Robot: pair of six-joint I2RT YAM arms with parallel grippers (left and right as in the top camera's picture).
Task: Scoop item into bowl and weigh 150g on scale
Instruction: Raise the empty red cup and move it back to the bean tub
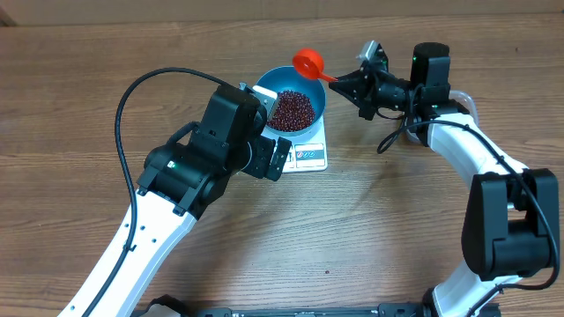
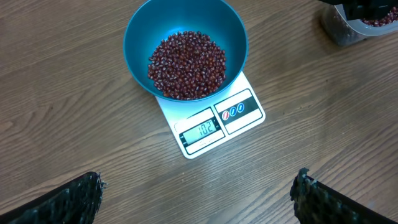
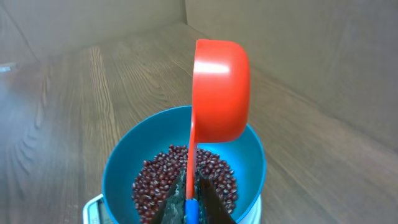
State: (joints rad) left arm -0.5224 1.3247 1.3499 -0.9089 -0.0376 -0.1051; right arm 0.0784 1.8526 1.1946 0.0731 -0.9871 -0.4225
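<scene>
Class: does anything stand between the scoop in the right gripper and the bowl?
Nothing visible does. The scoop, clamped in the right gripper, hangs just above the bowl's rim; only beans lie inside. The left gripper, open, is at the opposite side.

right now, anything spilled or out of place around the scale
Nothing stands out: beans all inside the blue bowl, upright on the scale, no strays on the table; red scoop tipped above it.

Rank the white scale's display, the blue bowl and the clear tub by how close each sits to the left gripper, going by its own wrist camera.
From the left gripper:
1. scale's display, straight ahead, nearest.
2. blue bowl, just behind the display.
3. clear tub, far off in the top right corner.
</scene>
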